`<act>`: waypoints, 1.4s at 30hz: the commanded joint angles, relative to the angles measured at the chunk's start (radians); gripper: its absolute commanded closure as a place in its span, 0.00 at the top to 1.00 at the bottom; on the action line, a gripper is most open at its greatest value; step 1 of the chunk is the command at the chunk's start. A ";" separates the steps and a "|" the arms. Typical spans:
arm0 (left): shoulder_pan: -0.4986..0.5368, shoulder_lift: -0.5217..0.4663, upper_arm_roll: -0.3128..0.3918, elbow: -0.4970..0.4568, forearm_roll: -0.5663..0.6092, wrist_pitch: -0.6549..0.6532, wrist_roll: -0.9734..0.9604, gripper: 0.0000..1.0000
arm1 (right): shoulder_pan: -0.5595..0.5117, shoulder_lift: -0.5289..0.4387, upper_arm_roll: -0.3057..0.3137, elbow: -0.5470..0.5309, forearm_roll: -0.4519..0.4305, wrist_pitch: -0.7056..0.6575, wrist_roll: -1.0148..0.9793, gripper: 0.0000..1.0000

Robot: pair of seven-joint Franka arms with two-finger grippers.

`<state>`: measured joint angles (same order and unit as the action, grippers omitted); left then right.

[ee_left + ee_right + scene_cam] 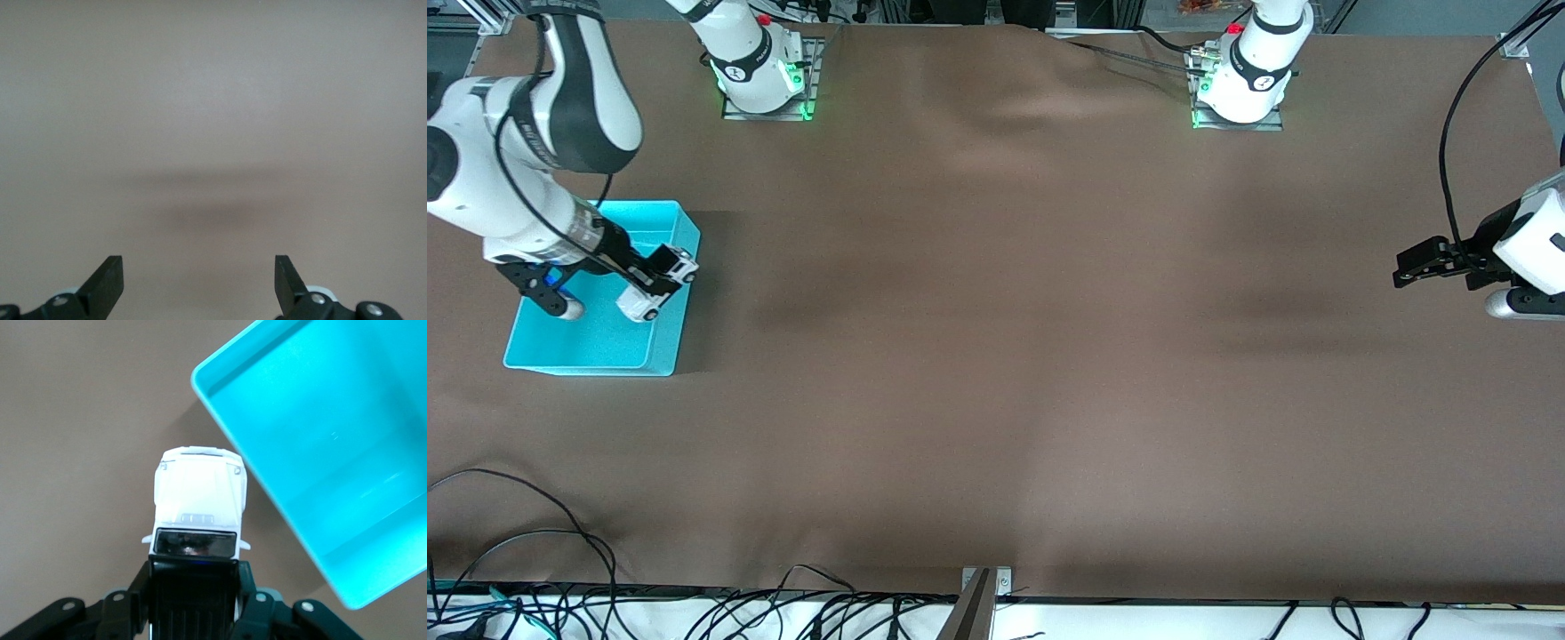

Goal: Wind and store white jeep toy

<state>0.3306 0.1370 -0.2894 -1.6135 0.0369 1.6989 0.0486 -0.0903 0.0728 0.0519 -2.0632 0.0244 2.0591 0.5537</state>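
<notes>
Front view: right gripper [665, 274] holds the jeep [676, 269] clamped, up over the edge of the teal bin [605, 338] at the right arm's end of the table; left gripper [1423, 267] waits w/ fingers apart over bare cloth [996, 356] at the left arm's end. Left wrist view: fingers [107, 283] spread wide, nothing btwn them, only cloth below. Right wrist view: jeep [198, 500] pinched at its black roof, hood pointing away from the gripper [193, 600], bin [320, 453] rim just beside it.

The front view looks down from high across the surface [996, 356]. Each wrist view looks closely past its jaws; the right shares the bin [333, 453] at two o'clock.
</notes>
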 commanded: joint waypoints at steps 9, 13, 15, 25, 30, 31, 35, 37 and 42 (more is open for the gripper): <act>0.004 -0.005 -0.001 -0.002 -0.026 -0.001 0.014 1.00 | -0.012 0.028 -0.171 -0.021 -0.076 -0.025 -0.397 0.00; 0.004 -0.005 -0.001 -0.002 -0.026 -0.001 0.014 1.00 | -0.014 0.054 -0.224 -0.069 -0.150 0.013 -0.463 0.00; 0.004 -0.005 -0.001 -0.002 -0.026 -0.001 0.014 1.00 | -0.014 0.071 -0.245 -0.101 -0.161 0.070 -0.507 0.00; 0.004 -0.005 -0.001 -0.002 -0.026 -0.001 0.014 1.00 | -0.020 0.168 -0.296 -0.187 -0.159 0.245 -0.548 0.00; 0.004 -0.005 -0.001 -0.002 -0.026 -0.001 0.014 1.00 | -0.020 0.205 -0.296 -0.184 -0.161 0.257 -0.549 0.00; 0.004 -0.005 -0.001 -0.002 -0.026 -0.001 0.014 1.00 | -0.020 0.214 -0.296 -0.184 -0.162 0.268 -0.551 0.00; 0.004 -0.005 -0.001 -0.002 -0.026 -0.001 0.014 1.00 | -0.022 0.240 -0.296 -0.186 -0.164 0.306 -0.549 0.00; 0.004 -0.005 -0.001 -0.002 -0.026 -0.001 0.014 1.00 | -0.025 0.248 -0.296 -0.184 -0.167 0.312 -0.551 0.00; 0.004 -0.005 -0.001 -0.002 -0.026 -0.001 0.014 1.00 | -0.035 0.262 -0.296 -0.183 -0.169 0.331 -0.551 0.00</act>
<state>0.3306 0.1372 -0.2897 -1.6135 0.0368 1.6989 0.0486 -0.1115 0.3265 -0.2438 -2.2470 -0.1224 2.3683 0.0172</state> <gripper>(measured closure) 0.000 0.471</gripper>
